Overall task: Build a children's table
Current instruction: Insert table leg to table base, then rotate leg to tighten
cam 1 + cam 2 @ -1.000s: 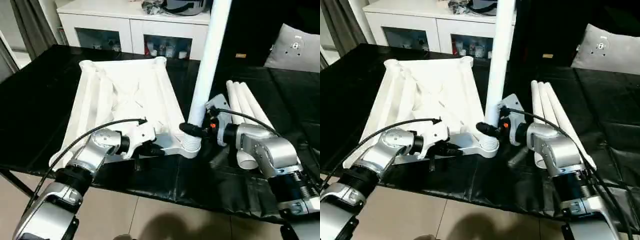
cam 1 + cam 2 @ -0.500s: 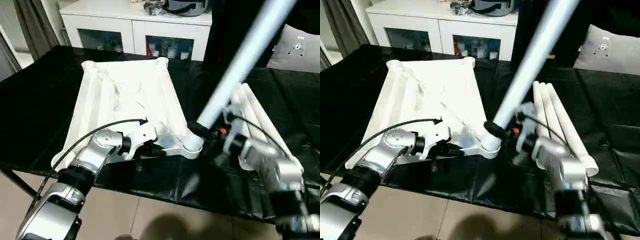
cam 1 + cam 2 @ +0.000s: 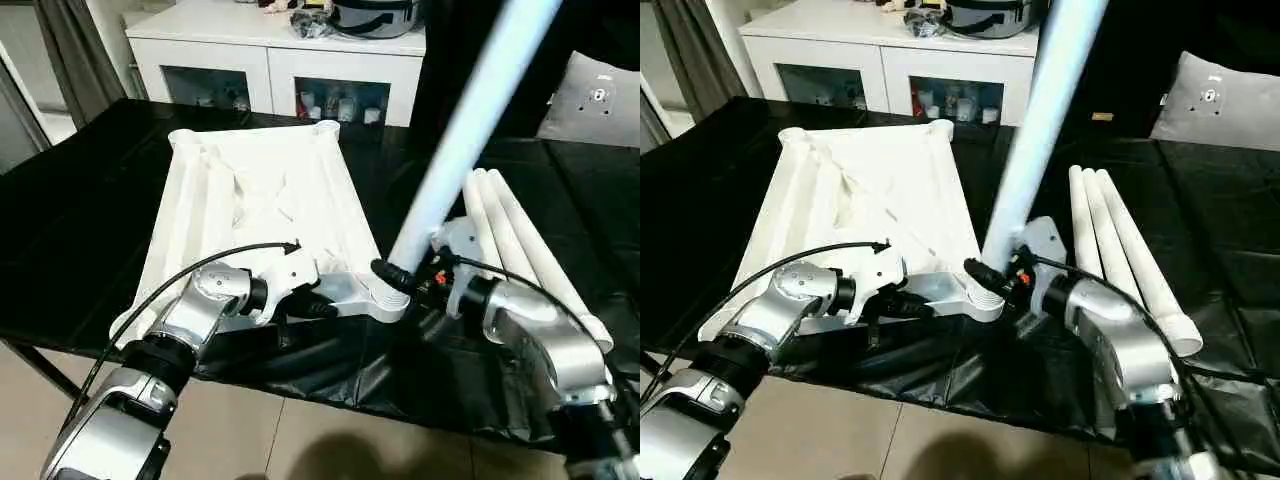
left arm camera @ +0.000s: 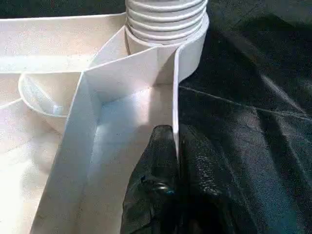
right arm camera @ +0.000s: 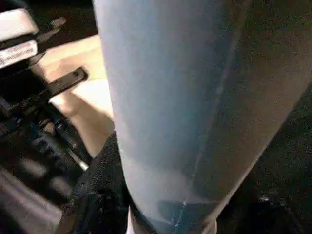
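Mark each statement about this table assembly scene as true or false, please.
1. The right end effector grips a white leg at the table top's near corner socket. True.
2. That leg stands straight upright. False: it leans.
3. Three spare legs lie on the black cover. True.
4. The left end effector is open, touching nothing. False: it pinches the table top's edge wall.
5. The table top lies ribbed side down. False: ribs face up.

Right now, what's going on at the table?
The left hand is shut on the rim of the upside-down tabletop, pinning it near the corner socket. The right hand grips a white leg seated in that socket and leaning to the right. Three more legs lie beside it on the black cloth.
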Motion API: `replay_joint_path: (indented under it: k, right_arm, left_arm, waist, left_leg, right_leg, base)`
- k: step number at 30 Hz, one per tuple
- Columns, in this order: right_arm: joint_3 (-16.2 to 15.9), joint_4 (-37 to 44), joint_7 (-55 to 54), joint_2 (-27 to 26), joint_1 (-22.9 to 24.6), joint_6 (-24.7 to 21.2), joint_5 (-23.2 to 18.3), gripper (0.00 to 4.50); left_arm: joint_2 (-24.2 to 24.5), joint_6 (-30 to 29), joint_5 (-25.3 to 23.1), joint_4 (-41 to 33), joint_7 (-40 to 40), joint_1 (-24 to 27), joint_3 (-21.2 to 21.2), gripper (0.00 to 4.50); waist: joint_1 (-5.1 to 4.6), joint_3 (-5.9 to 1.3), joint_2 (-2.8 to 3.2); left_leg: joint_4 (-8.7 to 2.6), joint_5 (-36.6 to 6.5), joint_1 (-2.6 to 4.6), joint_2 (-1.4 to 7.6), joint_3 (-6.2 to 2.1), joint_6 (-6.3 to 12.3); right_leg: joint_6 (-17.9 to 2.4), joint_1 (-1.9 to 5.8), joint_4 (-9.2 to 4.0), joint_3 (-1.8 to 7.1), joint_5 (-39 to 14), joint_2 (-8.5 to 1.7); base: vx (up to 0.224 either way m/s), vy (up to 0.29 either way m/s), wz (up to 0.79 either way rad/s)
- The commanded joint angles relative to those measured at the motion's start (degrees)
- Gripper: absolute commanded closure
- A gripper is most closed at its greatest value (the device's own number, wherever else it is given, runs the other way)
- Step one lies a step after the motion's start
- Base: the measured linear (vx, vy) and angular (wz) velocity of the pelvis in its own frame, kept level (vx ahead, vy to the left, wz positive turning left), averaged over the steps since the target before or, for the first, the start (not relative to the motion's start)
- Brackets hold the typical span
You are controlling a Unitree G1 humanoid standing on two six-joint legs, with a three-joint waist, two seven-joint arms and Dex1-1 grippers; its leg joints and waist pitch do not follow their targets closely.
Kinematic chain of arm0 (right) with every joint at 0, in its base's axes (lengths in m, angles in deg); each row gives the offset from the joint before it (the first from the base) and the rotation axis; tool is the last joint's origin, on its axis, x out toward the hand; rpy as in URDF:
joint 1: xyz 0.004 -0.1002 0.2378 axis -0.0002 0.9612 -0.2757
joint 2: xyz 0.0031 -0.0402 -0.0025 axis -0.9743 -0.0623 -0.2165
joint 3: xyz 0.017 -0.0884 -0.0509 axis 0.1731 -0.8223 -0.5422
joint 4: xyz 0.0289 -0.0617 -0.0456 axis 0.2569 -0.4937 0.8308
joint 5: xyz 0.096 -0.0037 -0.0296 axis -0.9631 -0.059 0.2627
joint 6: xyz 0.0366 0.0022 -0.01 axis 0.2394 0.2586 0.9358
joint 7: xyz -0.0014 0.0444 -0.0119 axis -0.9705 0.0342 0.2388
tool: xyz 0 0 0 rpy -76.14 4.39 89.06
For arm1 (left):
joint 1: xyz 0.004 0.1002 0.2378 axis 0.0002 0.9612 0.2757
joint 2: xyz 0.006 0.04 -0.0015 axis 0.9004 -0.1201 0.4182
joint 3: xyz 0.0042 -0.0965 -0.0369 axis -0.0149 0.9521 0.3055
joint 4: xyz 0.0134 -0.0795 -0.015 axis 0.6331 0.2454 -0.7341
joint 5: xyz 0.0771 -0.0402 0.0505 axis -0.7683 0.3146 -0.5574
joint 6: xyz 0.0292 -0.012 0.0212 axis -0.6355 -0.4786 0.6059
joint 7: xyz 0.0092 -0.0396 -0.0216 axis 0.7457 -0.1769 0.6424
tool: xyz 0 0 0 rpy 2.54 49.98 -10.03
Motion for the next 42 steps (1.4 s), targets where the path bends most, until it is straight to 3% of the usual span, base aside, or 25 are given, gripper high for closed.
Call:
replay_joint_path:
  k: [1,4,9,11,12,13,18,22,24,25,26,28,29,31,33,34,35,37,40,42]
  right_arm:
    - [-3.7,-3.7,2.9,1.0,1.6,-4.6,1.6,2.62]
    - [-6.4,-6.5,7.7,2.3,-0.8,-5.4,2.6,2.62]
    - [-8.8,-9.0,11.1,2.8,-3.4,-6.1,3.1,2.62]
    - [-9.2,-9.0,11.8,2.8,-3.6,-6.4,3.1,2.62]
    - [-9.2,-8.8,11.7,2.8,-3.5,-6.4,3.0,2.62]
    - [-9.1,-8.6,11.5,2.6,-3.4,-6.6,2.9,2.62]
    - [-8.1,-8.1,10.7,1.8,-2.6,-7.2,2.2,2.62]
    - [-6.2,-7.0,5.6,0.3,-1.1,-8.3,2.4,2.62]
    - [-5.2,-6.9,2.6,-0.6,-0.8,-8.7,2.8,2.62]
    - [-3.6,-6.6,-1.7,-2.1,-0.5,-9.4,3.3,2.62]
    - [-1.8,-6.6,-6.8,-4.2,-0.7,-10.5,3.8,2.62]
    - [2.5,-8.2,-18.1,-9.8,-2.9,-13.7,4.5,2.62]
    - [2.5,-8.2,-18.1,-9.8,-2.9,-13.7,4.5,2.62]
    - [5.7,-12.1,-26.2,-14.9,-6.2,-14.8,4.1,2.62]
    - [7.1,-15.0,-29.6,-17.2,-8.0,-14.4,3.8,2.62]
    - [7.8,-16.4,-31.4,-18.6,-9.1,-14.5,3.2,2.62]
    - [7.8,-16.4,-31.4,-18.7,-9.1,-14.5,3.2,2.62]
    - [7.6,-17.0,-32.2,-19.4,-9.7,-15.5,4.0,2.62]
    - [7.2,-17.5,-32.5,-19.6,-10.4,-16.1,5.6,2.62]
    - [7.0,-18.2,-32.2,-19.5,-10.7,-15.9,6.0,2.62]
  left_arm:
    - [0.3,1.0,-0.2,1.3,-0.8,-0.5,-0.4,4.50]
    - [0.6,2.2,-0.9,3.4,-1.9,-2.3,-0.6,4.50]
    - [1.0,2.3,-1.8,5.5,-1.9,-4.2,-0.6,4.50]
    - [1.1,2.4,-2.1,6.0,-1.6,-4.4,-0.6,4.50]
    - [1.1,2.1,-2.2,6.0,-1.4,-4.4,-0.5,4.50]
    - [1.1,1.9,-2.1,5.9,-1.2,-4.3,-0.4,4.50]
    - [0.8,1.1,-1.6,6.6,-0.3,-4.0,0.6,4.50]
    - [0.2,-0.8,-0.8,6.0,2.2,-2.9,2.1,4.50]
    - [-0.1,-2.2,-0.5,4.8,3.2,-2.2,2.5,4.50]
    - [-0.9,-5.3,0.3,2.2,4.7,-0.9,3.1,4.50]
    - [-2.0,-8.5,0.8,-0.7,6.7,0.5,3.7,4.50]
    - [-5.7,-15.2,-0.1,-7.4,14.4,3.4,4.3,4.50]
    - [-5.7,-15.2,-0.1,-7.4,14.4,3.4,4.3,4.50]
    - [-10.4,-20.5,-0.7,-13.9,19.4,5.2,4.1,4.50]
    - [-12.7,-22.1,-1.5,-16.3,21.1,5.4,3.2,4.50]
    - [-13.6,-22.0,-2.6,-17.4,20.8,5.2,1.4,4.50]
    - [-13.6,-22.0,-2.7,-17.4,20.8,5.2,1.3,4.50]
    - [-12.8,-22.8,-3.6,-18.8,20.0,5.5,-0.1,4.50]
    - [-10.8,-25.0,-5.2,-20.4,21.2,6.2,-0.5,4.50]
    - [-10.3,-25.6,-5.9,-20.9,21.7,6.4,-0.5,4.50]
  waist:
    - [-0.23,-2.79,-0.71]
    - [-0.16,-2.74,-0.98]
    - [-0.05,-2.91,-1.17]
    - [-0.08,-2.62,-1.17]
    - [-0.10,-2.65,-1.96]
    - [0.05,-2.64,-1.51]
    - [-0.04,-2.53,-1.52]
    - [-0.01,-2.37,-1.47]
    - [-0.15,-2.20,-1.39]
    - [-0.33,-2.06,-0.99]
    - [-0.41,-1.99,-0.47]
    - [-1.17,-1.81,-0.98]
    - [-1.83,-1.85,-0.83]
    - [-2.58,-1.79,-0.93]
    - [-2.90,-1.76,-0.89]
    - [-3.13,-1.90,-1.50]
    - [-3.07,-1.93,-1.08]
    - [-3.02,-2.09,-1.17]
    - [-3.11,-2.19,-1.03]
    - [-3.35,-2.20,-1.07]
  left_leg:
    - [-4.46,-13.3,0.43,3.39,-1.16,1.03]
    - [-4.54,-13.1,0.59,3.28,-1.10,1.27]
    - [-4.47,-11.7,0.64,3.38,-0.99,1.49]
    - [-4.60,-12.8,0.65,3.45,-1.01,1.32]
    - [-4.65,-13.1,0.74,3.49,-0.96,1.32]
    - [-4.68,-13.0,0.81,3.55,-1.07,1.21]
    - [-4.90,-14.1,0.84,3.65,-1.13,0.82]
    - [-5.07,-14.7,0.86,3.56,-1.14,0.46]
    - [-5.24,-16.2,1.06,3.63,-1.25,-0.02]
    - [-5.40,-18.3,1.34,3.72,-1.47,-0.75]
    - [-5.47,-19.2,1.39,3.75,-1.55,-1.29]
    - [-5.79,-22.0,1.31,3.46,-1.91,-2.43]
    - [-5.93,-23.1,1.18,3.45,-2.22,-3.15]
    - [-5.55,-24.2,1.63,3.20,-2.14,-2.63]
    - [-5.34,-24.5,1.61,2.88,-2.14,-2.31]
    - [-5.36,-23.6,1.40,2.85,-2.07,-1.72]
    - [-5.53,-22.8,1.19,2.86,-2.14,-1.46]
    - [-5.76,-21.5,0.96,3.00,-2.00,-1.10]
    - [-6.19,-19.6,0.54,3.28,-1.97,-1.34]
    - [-6.19,-20.2,0.61,3.26,-1.92,-1.60]
  right_leg:
    - [-9.9,2.27,-5.08,2.78,-16.0,-5.10]
    - [-9.7,2.47,-5.25,2.72,-17.2,-5.24]
    - [-10.9,2.54,-4.99,2.69,-14.1,-5.23]
    - [-10.8,2.46,-5.22,2.71,-16.1,-5.33]
    - [-10.2,2.51,-5.35,2.76,-17.6,-5.38]
    - [-10.0,2.40,-5.36,2.82,-18.6,-5.54]
    - [-9.8,2.27,-5.47,2.87,-19.3,-5.45]
    - [-9.5,2.18,-5.67,2.98,-20.5,-5.47]
    - [-8.8,1.96,-5.97,2.96,-23.7,-5.57]
    - [-8.0,1.64,-6.28,3.01,-27.9,-5.80]
    - [-8.1,1.42,-6.32,3.03,-28.4,-5.72]
    - [-6.7,1.29,-6.56,2.62,-32.2,-5.48]
    - [-6.1,1.29,-6.61,2.44,-33.0,-5.45]
    - [-5.4,0.70,-7.22,2.56,-34.8,-5.52]
    - [-4.7,0.49,-7.59,2.37,-36.5,-5.44]
    - [-4.0,0.62,-7.86,2.44,-36.5,-5.48]
    - [-3.7,0.76,-7.77,2.41,-35.3,-5.39]
    - [-3.6,0.98,-7.60,2.58,-32.3,-5.26]
    - [-5.4,1.38,-6.81,2.71,-25.5,-5.13]
    - [-6.1,1.40,-6.74,2.72,-24.5,-5.13]
  base:
    - [0.000,0.000,0.00]
    - [0.000,0.000,0.00]
    - [0.000,0.000,0.00]
    - [0.000,0.000,0.00]
    - [0.000,0.000,0.00]
    - [0.000,0.000,0.00]
    - [0.000,0.000,0.00]
    - [0.000,0.000,0.00]
    - [0.000,0.000,0.00]
    - [0.000,0.000,0.00]
    - [0.000,0.000,0.00]
    - [0.000,0.000,0.00]
    - [0.000,0.000,0.00]
    - [0.000,0.000,0.00]
    - [0.000,0.000,0.00]
    - [0.000,0.000,0.00]
    - [0.000,0.000,0.00]
    - [0.000,0.000,0.00]
    - [0.000,0.000,0.00]
    - [0.000,0.000,0.00]
